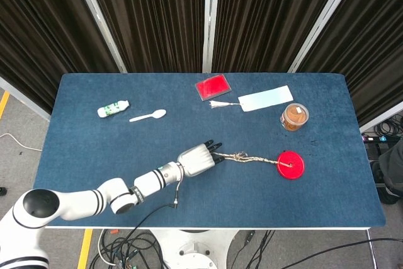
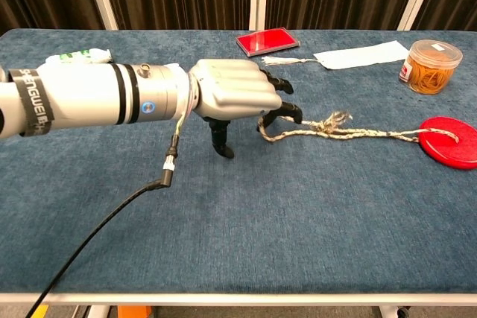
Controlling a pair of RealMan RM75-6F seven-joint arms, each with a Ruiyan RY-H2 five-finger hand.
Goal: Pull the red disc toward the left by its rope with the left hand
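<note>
The red disc (image 1: 291,165) (image 2: 451,141) lies flat on the blue table, right of centre. Its braided rope (image 1: 255,158) (image 2: 350,134) runs left from the disc, drawn out nearly straight. My left hand (image 1: 198,159) (image 2: 238,94) is at the rope's free end, palm down, with its dark fingers (image 2: 287,113) curled down and hooked into the rope's end loop. The thumb points down to the cloth beneath the palm. The right hand shows in neither view.
At the back lie a red card (image 1: 213,86) (image 2: 267,39), a white paper tag (image 1: 266,99) and a jar of rubber bands (image 1: 294,116) (image 2: 430,56). A white spoon (image 1: 148,116) and a small bottle (image 1: 113,109) lie at the back left.
</note>
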